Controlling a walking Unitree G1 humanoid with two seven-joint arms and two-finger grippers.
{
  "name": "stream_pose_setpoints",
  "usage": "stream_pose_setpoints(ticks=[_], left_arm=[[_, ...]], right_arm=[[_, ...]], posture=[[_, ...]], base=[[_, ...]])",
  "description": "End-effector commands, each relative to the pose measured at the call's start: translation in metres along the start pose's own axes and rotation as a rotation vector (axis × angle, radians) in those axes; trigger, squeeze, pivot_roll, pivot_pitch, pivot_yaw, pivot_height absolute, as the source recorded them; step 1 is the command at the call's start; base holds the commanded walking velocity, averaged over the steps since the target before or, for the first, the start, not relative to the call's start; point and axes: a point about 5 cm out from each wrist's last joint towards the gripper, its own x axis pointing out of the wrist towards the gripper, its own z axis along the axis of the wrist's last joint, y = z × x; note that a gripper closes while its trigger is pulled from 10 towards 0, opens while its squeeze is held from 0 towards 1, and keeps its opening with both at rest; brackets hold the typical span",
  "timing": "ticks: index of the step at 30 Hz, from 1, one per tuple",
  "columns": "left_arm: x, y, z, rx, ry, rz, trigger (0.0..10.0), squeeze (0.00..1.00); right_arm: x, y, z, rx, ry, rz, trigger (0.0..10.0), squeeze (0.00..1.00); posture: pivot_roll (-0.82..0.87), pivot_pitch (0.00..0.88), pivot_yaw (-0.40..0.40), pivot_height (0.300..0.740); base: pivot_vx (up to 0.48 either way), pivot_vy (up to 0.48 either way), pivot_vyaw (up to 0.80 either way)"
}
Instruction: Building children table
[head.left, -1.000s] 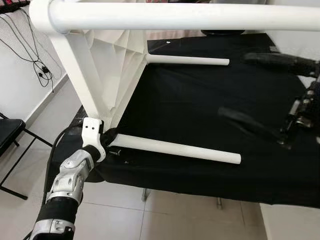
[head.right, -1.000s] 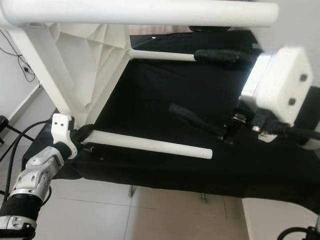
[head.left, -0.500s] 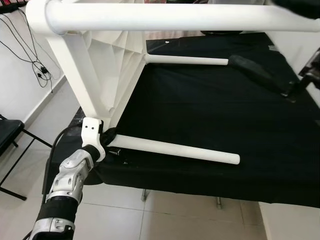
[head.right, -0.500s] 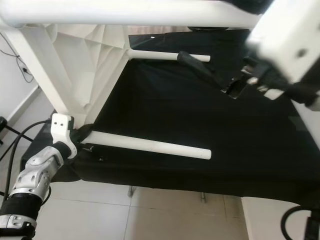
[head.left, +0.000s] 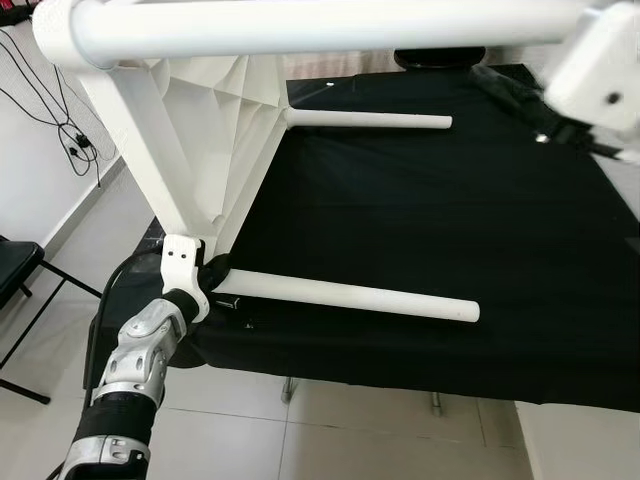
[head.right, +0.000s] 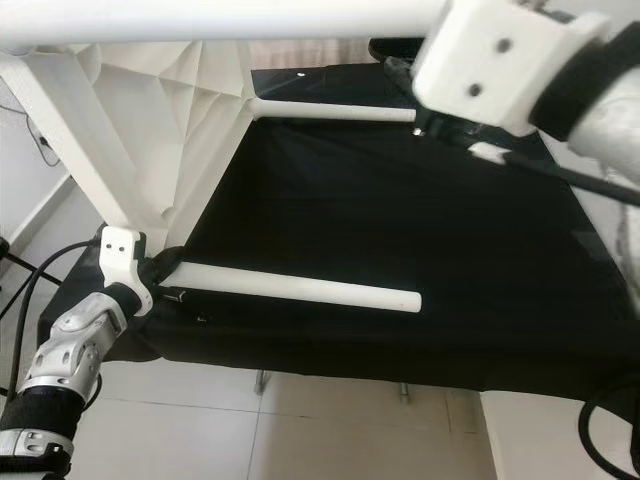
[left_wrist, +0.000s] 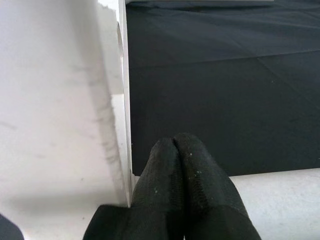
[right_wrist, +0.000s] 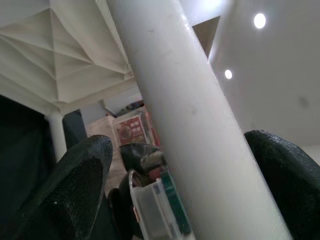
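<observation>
Since a second ago our right gripper (right_wrist: 175, 165) has climbed from high over the black cloth (head.left: 420, 220) to the top leg (head.left: 330, 25) of the white table (head.left: 215, 140).

Nearest us, our left gripper (left_wrist: 182, 165) sits at the table's lower near corner, fingers (left_wrist: 162, 185) pressed together, wedged between the white tabletop edge and the near leg (head.left: 350, 297), which lies across the cloth pointing right. We see the table tipped on its side at the left, ribbed underside facing right. Farther back, the far leg (head.left: 370, 120) also runs right. Up top, our right gripper's fingers (right_wrist: 80, 185) stand apart on either side of the top leg, not visibly clamped.
</observation>
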Motion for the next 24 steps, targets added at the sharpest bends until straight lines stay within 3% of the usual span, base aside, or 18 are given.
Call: stream_pose_setpoints(ticks=[1, 4, 9, 21, 22, 23, 24], left_arm=[[-0.002, 0.004, -0.009, -0.014, 0.028, 0.029, 10.0, 0.0], [-0.002, 0.003, -0.009, -0.016, 0.029, 0.03, 10.0, 0.0], [-0.003, 0.003, -0.01, -0.025, 0.027, 0.04, 10.0, 0.0], [-0.004, 0.004, -0.01, -0.025, 0.026, 0.043, 10.0, 0.0], [-0.003, 0.004, -0.01, -0.023, 0.025, 0.044, 10.0, 0.0], [-0.003, 0.004, -0.01, -0.023, 0.025, 0.044, 10.0, 0.0], [-0.003, 0.005, -0.01, -0.021, 0.024, 0.048, 10.0, 0.0]], right_arm=[[0.006, 0.01, 0.015, -0.032, -0.059, 0.001, 10.0, 0.0], [0.01, 0.017, 0.019, -0.037, -0.075, -0.001, 10.0, 0.0], [0.008, 0.025, 0.008, -0.038, 0.011, -0.052, 10.0, 0.0], [0.005, 0.026, -0.001, -0.081, 0.08, -0.054, 10.0, 0.0], [0.006, 0.027, -0.001, -0.081, 0.086, -0.053, 2.3, 0.0], [0.006, 0.027, -0.001, -0.081, 0.086, -0.053, 2.3, 0.0], [0.006, 0.029, -0.001, -0.078, 0.091, -0.052, 0.0, 0.0]], posture=[[-0.24, 0.118, 0.052, 0.74], [-0.24, 0.118, 0.047, 0.74], [-0.24, 0.119, 0.036, 0.74], [-0.24, 0.122, 0.038, 0.74], [-0.24, 0.123, 0.038, 0.74], [-0.24, 0.123, 0.038, 0.74], [-0.24, 0.124, 0.039, 0.74]], base=[[0.0, 0.0, 0.0], [0.0, 0.0, 0.0], [0.0, 0.0, 0.0], [0.0, 0.0, 0.0], [0.0, 0.0, 0.0], [0.0, 0.0, 0.0], [0.0, 0.0, 0.0]])
